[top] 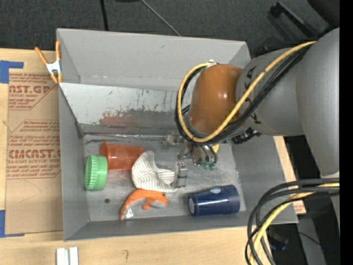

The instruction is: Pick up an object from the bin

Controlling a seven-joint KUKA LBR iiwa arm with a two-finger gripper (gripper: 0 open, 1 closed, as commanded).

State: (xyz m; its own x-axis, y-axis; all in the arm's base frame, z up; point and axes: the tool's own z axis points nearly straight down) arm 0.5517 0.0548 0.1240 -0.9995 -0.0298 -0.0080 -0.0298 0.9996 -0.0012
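Four things in grey metal bin (74,148), L to R: orange plastic bottle w/ green cap (113,158), curved orange plastic toy (144,200), crumpled white cloth (148,173). My pincer (180,175) is at the cloth's right edge; can't tell if clenched or released. Then a dark blue cylindrical can (215,199). Cloth prob. light, soft, limp: I'd pinch a raised fold.

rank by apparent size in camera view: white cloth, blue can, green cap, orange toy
1. white cloth and dark blue can, too alike to rank
2. green cap
3. orange toy, only slightly smaller
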